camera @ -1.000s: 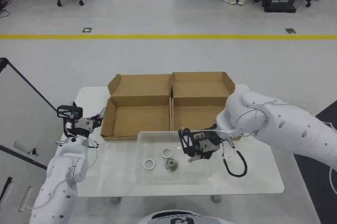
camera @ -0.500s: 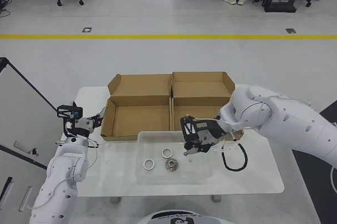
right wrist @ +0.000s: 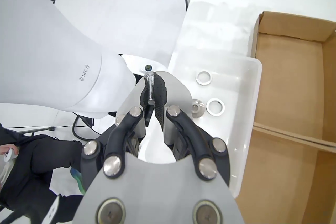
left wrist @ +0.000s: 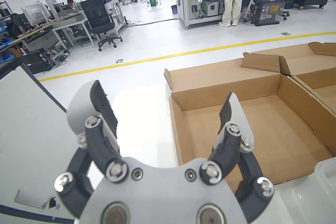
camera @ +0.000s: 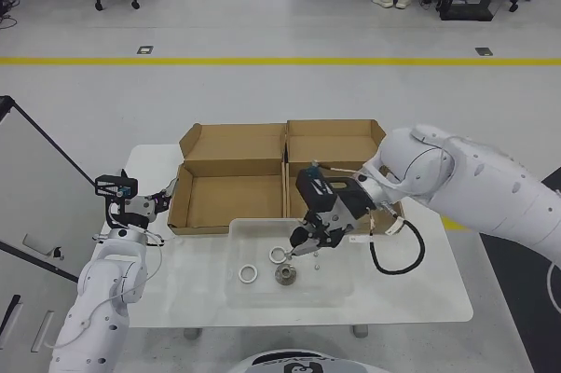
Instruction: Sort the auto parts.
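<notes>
Right claw (right wrist: 151,79) is clamped on a small threaded bolt (right wrist: 150,89), gripped lengthwise along its shank above the clear tray (right wrist: 258,64). I judge it light, stiff and slippery on the threads. The right wrist view gives thread and head. The top view places the cardboard boxes (camera: 234,198) at the tray's 12 o'clock, with the left claw (left wrist: 164,104) spread wide at their 9 o'clock.

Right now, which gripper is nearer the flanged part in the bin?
Right. The right gripper, shut on a bolt, hangs over the bin beside the flanged part; the left gripper sits away at the table edge.
</notes>
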Controlling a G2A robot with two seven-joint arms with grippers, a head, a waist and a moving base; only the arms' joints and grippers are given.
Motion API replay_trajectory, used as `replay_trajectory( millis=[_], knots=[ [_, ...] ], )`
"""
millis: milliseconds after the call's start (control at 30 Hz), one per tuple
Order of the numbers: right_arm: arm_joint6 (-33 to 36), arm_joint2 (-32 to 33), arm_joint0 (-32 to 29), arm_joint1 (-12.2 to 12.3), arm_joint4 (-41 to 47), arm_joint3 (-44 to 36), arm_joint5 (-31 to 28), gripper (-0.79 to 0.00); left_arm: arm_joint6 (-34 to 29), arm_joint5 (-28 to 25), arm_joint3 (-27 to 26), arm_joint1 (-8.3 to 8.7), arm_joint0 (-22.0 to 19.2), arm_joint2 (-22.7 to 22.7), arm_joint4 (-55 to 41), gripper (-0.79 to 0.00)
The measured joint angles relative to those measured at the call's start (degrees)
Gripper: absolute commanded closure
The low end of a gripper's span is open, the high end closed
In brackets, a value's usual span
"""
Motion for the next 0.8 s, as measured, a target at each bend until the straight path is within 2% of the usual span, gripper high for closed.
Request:
replay_trajectory(
  millis=[167,333,500,800],
  knots=[
    [-0.96,0.07,2.41,-3.52,6.54,1.19,-0.96,0.000,0.00,0.00,0.00,0.00,0.00,0.00,0.00,-0.785],
    [-3.95,0.07,4.99,-5.44,15.16,2.43,-3.87,0.000,0.00,0.00,0.00,0.00,0.00,0.00,0.00,-0.785],
    [-3.94,0.74,6.28,-5.46,25.11,1.40,-3.95,0.000,0.00,0.00,0.00,0.00,0.00,0.00,0.00,-0.785],
    [-3.93,0.76,6.24,-5.45,24.54,1.42,-3.95,0.000,0.00,0.00,0.00,0.00,0.00,0.00,0.00,-0.785]
  ],
)
